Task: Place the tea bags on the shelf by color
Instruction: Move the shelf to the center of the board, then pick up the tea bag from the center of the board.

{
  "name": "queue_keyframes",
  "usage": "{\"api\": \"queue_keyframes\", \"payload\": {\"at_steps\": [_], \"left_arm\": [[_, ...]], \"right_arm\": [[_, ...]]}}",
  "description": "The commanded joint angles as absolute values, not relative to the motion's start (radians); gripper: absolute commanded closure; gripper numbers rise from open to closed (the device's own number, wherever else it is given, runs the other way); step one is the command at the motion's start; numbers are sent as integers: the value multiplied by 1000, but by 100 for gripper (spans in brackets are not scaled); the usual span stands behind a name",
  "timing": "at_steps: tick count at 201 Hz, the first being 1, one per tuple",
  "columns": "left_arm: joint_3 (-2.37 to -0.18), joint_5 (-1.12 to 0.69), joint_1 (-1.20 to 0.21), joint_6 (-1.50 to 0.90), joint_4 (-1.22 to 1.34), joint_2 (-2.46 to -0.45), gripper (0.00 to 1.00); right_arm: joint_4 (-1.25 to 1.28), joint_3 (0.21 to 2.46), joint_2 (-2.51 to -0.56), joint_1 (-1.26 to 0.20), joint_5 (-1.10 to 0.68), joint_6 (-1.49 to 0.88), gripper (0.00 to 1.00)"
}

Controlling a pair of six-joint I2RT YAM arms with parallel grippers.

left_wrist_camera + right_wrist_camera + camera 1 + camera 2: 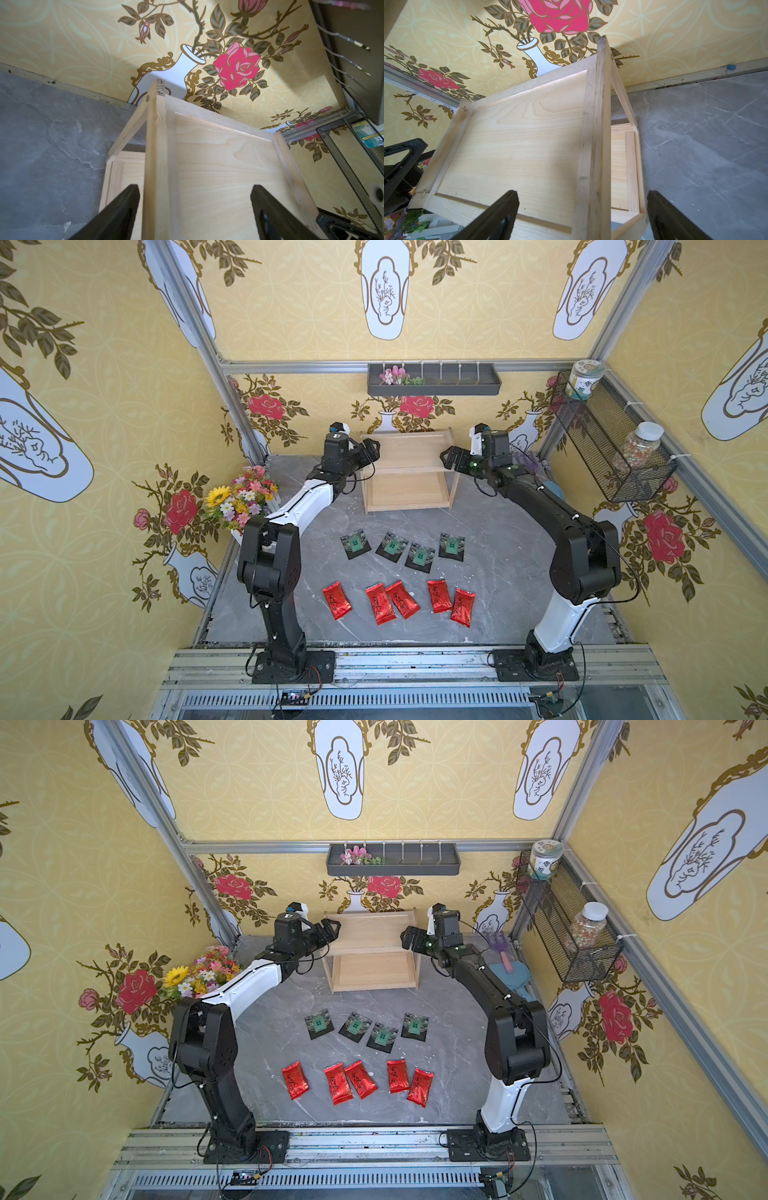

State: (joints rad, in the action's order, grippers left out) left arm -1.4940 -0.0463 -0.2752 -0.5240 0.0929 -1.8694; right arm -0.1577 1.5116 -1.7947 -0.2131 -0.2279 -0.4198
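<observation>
The light wooden two-tier shelf (409, 489) (374, 973) stands at the back of the grey table, both tiers bare. Several black tea bags (392, 546) (354, 1026) lie in a row in front of it, and several red tea bags (379, 603) (337, 1083) lie nearer the front edge. My left gripper (372, 448) (195, 193) is open at the shelf's left end, astride the side rail of the shelf (224, 166). My right gripper (449, 458) (583, 195) is open at the right end, astride that side rail of the shelf (519, 145). Neither gripper holds anything.
A flower bouquet (241, 497) stands at the left behind my left arm. A dark grey wall tray (434, 379) hangs above the shelf. A black wire basket (606, 443) with two jars hangs on the right wall. A blue toy shovel and a purple rake (509, 973) lie under my right arm.
</observation>
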Motion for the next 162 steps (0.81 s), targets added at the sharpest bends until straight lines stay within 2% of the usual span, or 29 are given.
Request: {"api": "queue_keyframes", "payload": {"at_steps": [1, 44, 73, 100, 133, 162], "left_arm": [[-1491, -22, -276, -491, 83, -1848, 10], [-1400, -11, -272, -476, 38, -1745, 11], [-1255, -7, -270, -488, 14, -1614, 13], [-1129, -12, -270, -534, -3, -1527, 15], [-971, -77, -270, -623, 5, -1468, 23], [-832, -128, -269, -657, 88, -1447, 31]], "right_arm": [[-160, 1483, -1741, -209, -200, -396, 0], [-146, 1376, -1637, -231, -199, -376, 3], [-150, 1270, -1560, -353, -163, -337, 5], [-132, 1180, -1522, -506, -55, -304, 6], [-38, 1139, -1608, -643, -60, -339, 13], [80, 1178, -1791, -725, -185, -390, 27]]}}
